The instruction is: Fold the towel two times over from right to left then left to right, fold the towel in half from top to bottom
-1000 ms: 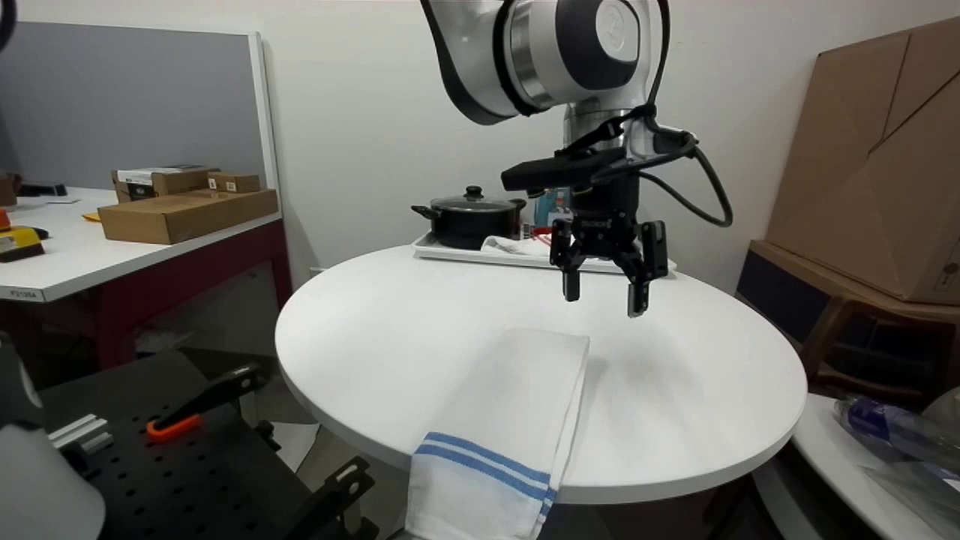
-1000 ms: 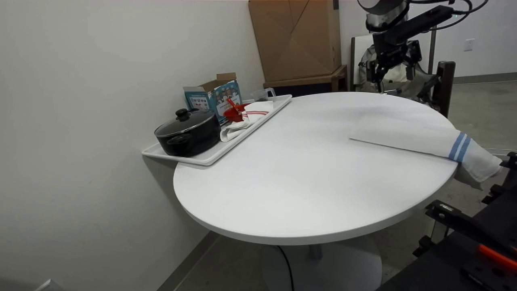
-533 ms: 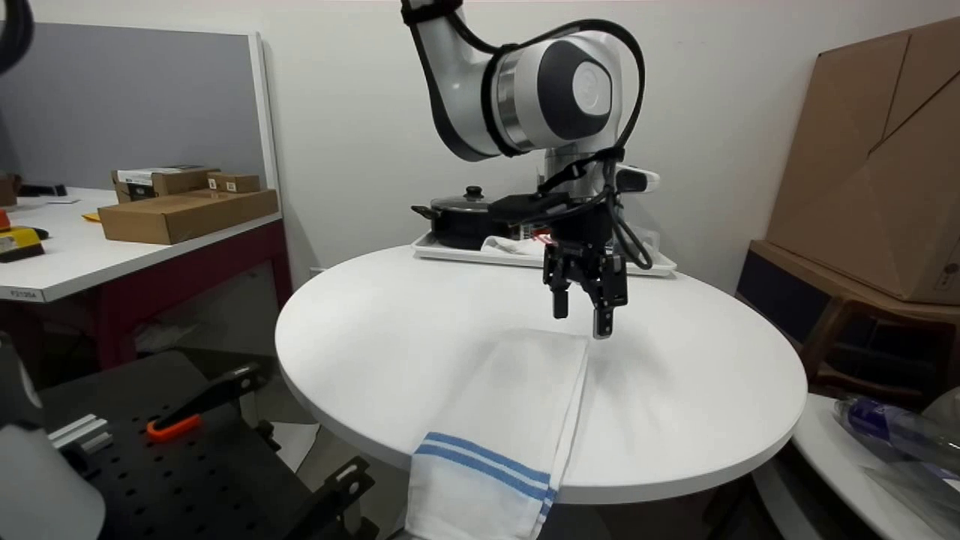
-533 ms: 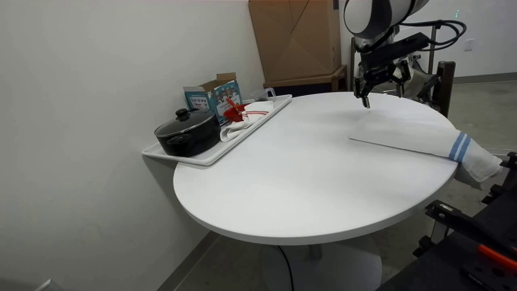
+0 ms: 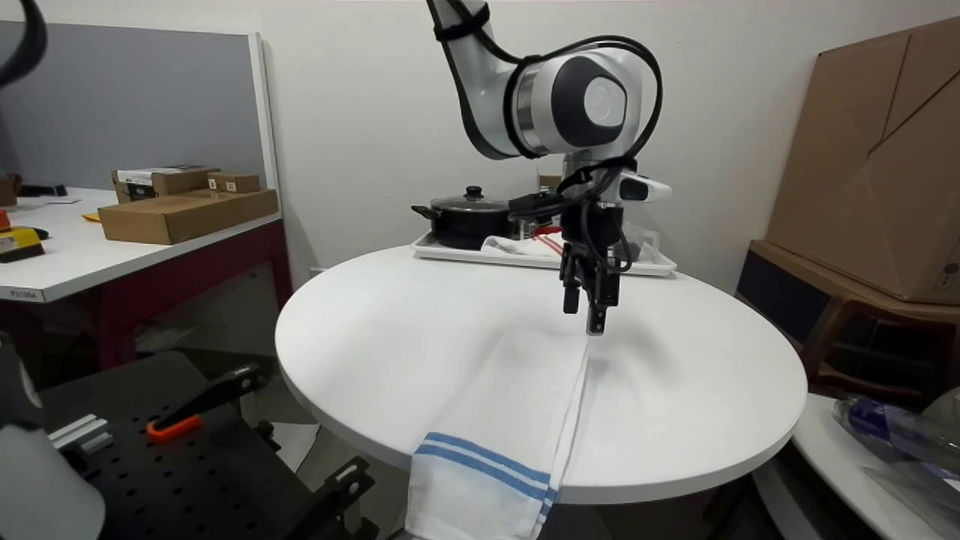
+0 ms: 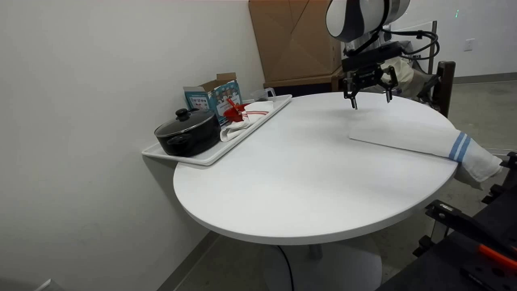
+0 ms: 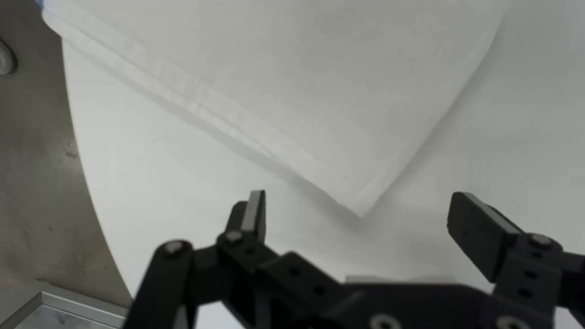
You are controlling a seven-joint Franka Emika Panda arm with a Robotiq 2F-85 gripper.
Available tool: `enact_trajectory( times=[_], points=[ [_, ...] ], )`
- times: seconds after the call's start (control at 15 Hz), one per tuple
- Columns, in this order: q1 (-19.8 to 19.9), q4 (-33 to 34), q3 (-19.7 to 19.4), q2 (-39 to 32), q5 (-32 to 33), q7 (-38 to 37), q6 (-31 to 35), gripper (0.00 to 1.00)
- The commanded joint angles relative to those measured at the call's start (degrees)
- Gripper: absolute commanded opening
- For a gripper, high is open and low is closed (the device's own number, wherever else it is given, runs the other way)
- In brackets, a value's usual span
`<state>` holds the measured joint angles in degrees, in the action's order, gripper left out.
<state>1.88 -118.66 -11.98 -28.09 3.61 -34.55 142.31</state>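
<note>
The white towel [image 5: 510,405] lies as a long folded strip on the round white table; layered edges show along one side. Its blue-striped end hangs over the table edge in both exterior views, and it also shows in an exterior view [image 6: 408,135]. My gripper [image 5: 583,313] is open and empty above the towel's inner end, near a corner; it also shows open in an exterior view [image 6: 371,102]. In the wrist view the towel's corner [image 7: 347,183] points between the open fingers of my gripper [image 7: 358,212], with neither finger touching it. The blue stripes are almost wholly out of the wrist view.
A white tray [image 6: 210,158] at the wall side of the round table [image 6: 307,194] holds a black pot [image 6: 188,133], a blue box [image 6: 226,99], a red bowl [image 6: 232,115] and a red-striped cloth [image 6: 238,128]. A black perforated board [image 5: 172,450] stands beside the table.
My gripper has come down and moved over to the towel's inner corner, and has turned somewhat. It stays open. The towel has not moved.
</note>
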Motion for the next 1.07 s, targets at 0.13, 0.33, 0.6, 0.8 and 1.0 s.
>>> enact_trajectory(
  times=[0.13,0.33,0.6,0.8,1.0],
  points=[
    [-0.3,7.2,0.1,-4.5,-3.5,-2.6,-6.8,1.0],
    [0.1,8.8,0.6,-5.7,-4.9,-2.2,-8.0,1.0],
    [0.1,10.2,0.6,-6.8,-5.8,-1.9,-8.1,1.0],
    [0.2,11.1,0.8,-7.2,-5.7,-0.9,-10.1,1.0],
    [0.4,12.1,0.9,-7.4,-5.6,-0.2,-13.7,1.0]
  ],
)
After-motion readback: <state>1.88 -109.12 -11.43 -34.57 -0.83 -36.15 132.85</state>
